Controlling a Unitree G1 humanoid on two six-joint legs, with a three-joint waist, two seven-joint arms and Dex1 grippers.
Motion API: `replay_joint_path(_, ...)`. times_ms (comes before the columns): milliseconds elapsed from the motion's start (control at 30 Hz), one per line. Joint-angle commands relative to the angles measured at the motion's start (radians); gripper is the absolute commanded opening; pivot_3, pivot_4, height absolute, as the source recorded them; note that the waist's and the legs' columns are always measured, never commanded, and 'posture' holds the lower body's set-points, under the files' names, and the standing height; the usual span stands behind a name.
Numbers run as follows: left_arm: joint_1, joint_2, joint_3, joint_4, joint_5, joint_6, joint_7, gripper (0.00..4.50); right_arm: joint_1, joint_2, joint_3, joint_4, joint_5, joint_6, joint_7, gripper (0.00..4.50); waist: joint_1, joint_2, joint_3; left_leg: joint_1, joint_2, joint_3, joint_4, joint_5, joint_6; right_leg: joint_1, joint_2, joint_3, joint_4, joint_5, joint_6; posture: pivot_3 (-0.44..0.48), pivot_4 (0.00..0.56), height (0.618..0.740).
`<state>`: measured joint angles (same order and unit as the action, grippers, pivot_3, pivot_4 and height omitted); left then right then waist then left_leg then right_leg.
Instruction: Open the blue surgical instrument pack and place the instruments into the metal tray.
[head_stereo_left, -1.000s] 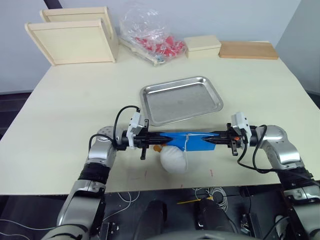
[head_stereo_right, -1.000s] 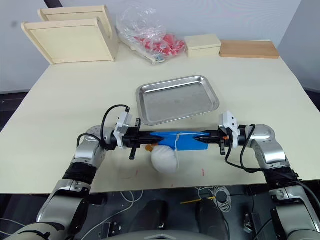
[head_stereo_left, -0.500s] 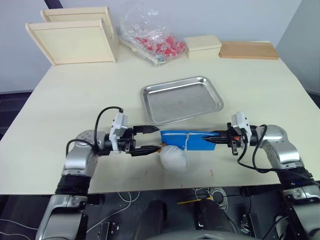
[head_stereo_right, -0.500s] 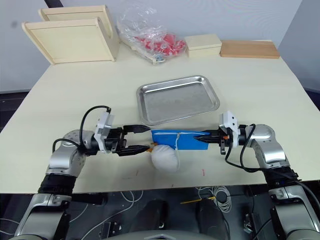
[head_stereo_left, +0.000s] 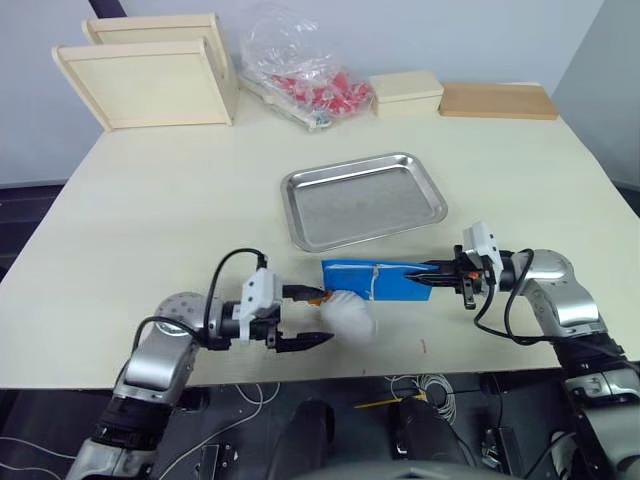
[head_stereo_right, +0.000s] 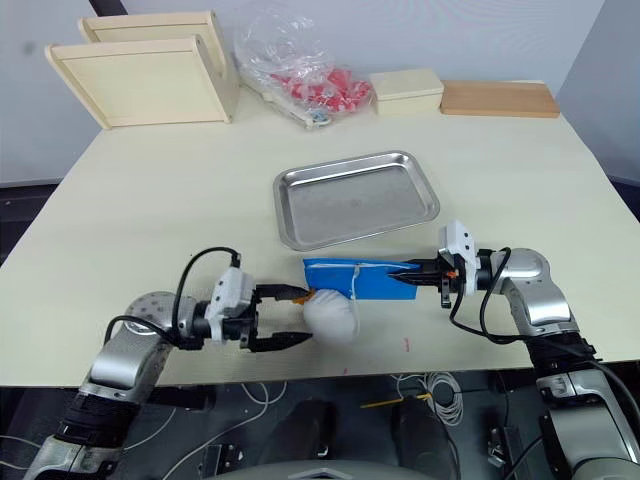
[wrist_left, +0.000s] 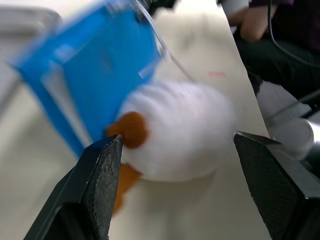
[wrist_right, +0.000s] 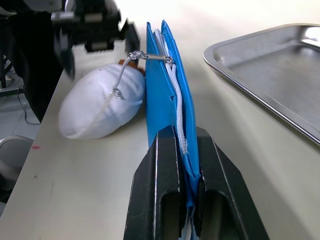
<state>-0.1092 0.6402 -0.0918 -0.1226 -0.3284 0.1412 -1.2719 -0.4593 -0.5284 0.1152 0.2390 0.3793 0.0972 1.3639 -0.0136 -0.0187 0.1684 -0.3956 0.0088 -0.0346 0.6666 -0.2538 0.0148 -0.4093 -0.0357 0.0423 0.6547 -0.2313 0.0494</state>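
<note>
Now left gripper (head_stereo_left: 303, 317) off the blue surgical instrument pack (head_stereo_left: 372, 279)

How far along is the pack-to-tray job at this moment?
Early. Done: nothing; the metal tray is bare. In hand: the right hand is clamped on the blue surgical instrument pack, zipper shut; the left hand is open beside a white pouch. Left: opening, moving instruments.

Pack (head_stereo_left: 378, 279) lies before tray (head_stereo_left: 364, 200), apparently apart.

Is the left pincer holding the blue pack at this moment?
No. The left pincer is open and apart from the blue surgical instrument pack, which the right pincer alone grips at its end.
</note>
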Motion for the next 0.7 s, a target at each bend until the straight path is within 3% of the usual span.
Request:
replay_joint_path(33,-0.001,-0.004,-0.038,-0.022,0.022,0.005,0.025,3.74,-0.014,0.006,-0.009,-0.004,0.001,-0.006,-0.003,0.0,0.0,0.0,0.0,0.0,0.0,0.0,0.0,0.0,0.0,0.0,0.0,0.0,0.0,0.0,0.0,0.0,0.15,0.74)
replay_joint_path(67,-0.001,-0.004,-0.044,-0.021,0.02,0.013,0.03,3.74,-0.014,0.006,-0.009,-0.005,0.001,-0.006,-0.003,0.0,0.0,0.0,0.0,0.0,0.0,0.0,0.0,0.0,0.0,0.0,0.0,0.0,0.0,0.0,0.0,0.0,0.15,0.74)
replay_joint_path(167,-0.004,-0.01,-0.044,-0.012,0.011,0.023,0.05,3.08,-0.011,0.005,-0.012,-0.004,-0.001,-0.008,-0.003,0.0,-0.001,0.0,0.0,0.0,0.0,0.0,0.0,0.0,0.0,0.0,0.0,0.0,0.0,0.0,0.0,0.0,0.15,0.74)
replay_joint_path(300,0.0,-0.016,-0.027,-0.014,-0.017,0.018,0.054,1.27,-0.004,0.003,-0.015,-0.005,-0.001,-0.01,-0.004,0.0,-0.001,0.0,0.0,0.0,0.0,0.0,0.0,0.0,0.0,0.0,0.0,0.0,0.0,0.0,0.0,0.0,0.15,0.74)
replay_joint_path(433,0.007,-0.029,0.01,-0.032,-0.082,0.014,0.042,0.11,0.002,0.002,-0.015,-0.008,-0.002,-0.01,-0.006,0.0,-0.001,0.0,0.0,0.0,0.0,0.0,0.0,0.0,0.0,0.0,0.0,0.0,0.0,0.0,0.0,0.0,0.15,0.74)
replay_joint_path(700,0.061,-0.008,0.132,-0.103,-0.217,0.054,0.061,0.03,0.005,0.003,-0.015,-0.009,-0.003,-0.01,-0.009,0.0,-0.001,0.0,0.0,0.0,0.001,-0.001,0.0,0.0,0.0,0.0,0.0,0.0,0.0,0.0,0.0,0.0,0.15,0.74)
